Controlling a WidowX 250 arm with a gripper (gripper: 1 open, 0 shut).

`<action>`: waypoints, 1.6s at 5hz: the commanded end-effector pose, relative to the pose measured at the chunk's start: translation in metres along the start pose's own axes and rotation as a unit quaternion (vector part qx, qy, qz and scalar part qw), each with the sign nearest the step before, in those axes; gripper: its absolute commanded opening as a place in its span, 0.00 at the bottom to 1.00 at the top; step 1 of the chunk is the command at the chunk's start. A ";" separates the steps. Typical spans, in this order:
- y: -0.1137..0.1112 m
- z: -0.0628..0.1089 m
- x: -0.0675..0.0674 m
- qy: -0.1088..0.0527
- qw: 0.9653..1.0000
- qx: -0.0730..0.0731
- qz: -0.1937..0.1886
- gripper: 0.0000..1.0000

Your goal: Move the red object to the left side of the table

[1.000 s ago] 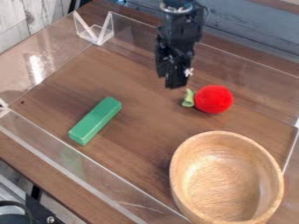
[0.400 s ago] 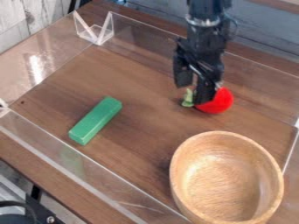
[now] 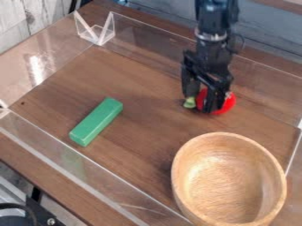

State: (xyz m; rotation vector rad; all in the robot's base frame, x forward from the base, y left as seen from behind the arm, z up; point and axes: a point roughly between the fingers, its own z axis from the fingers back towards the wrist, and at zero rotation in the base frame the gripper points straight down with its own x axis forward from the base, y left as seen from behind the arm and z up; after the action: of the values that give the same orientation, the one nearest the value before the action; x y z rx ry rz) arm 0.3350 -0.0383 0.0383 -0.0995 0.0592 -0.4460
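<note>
The black gripper is pointing straight down over the right half of the table, its jaws standing wide and straddling the red object. The small red toy fruit is sitting on the dark wood surface, partly hidden behind a finger, with red showing on both sides of that finger and a bit of its green stem showing at the lower left of the gripper. The picture is too coarse to say whether the fingers are touching the fruit; they seem to be flanking it rather than squeezing it. The round wooden bowl is lying near the front right corner, apart from the fruit. The green rectangular block is resting diagonally on the left half, well apart from the gripper. Clear acrylic walls are bordering the tabletop.
</note>
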 end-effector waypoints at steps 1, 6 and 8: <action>0.006 0.014 0.016 -0.030 0.999 0.012 0.014 0.00; 0.096 0.119 -0.080 -0.071 0.974 0.070 0.203 0.00; 0.119 0.116 -0.152 -0.050 0.975 0.065 0.207 1.00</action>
State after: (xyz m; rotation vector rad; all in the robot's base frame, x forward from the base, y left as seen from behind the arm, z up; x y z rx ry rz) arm 0.2574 0.1429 0.1285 -0.0127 0.0015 -0.0184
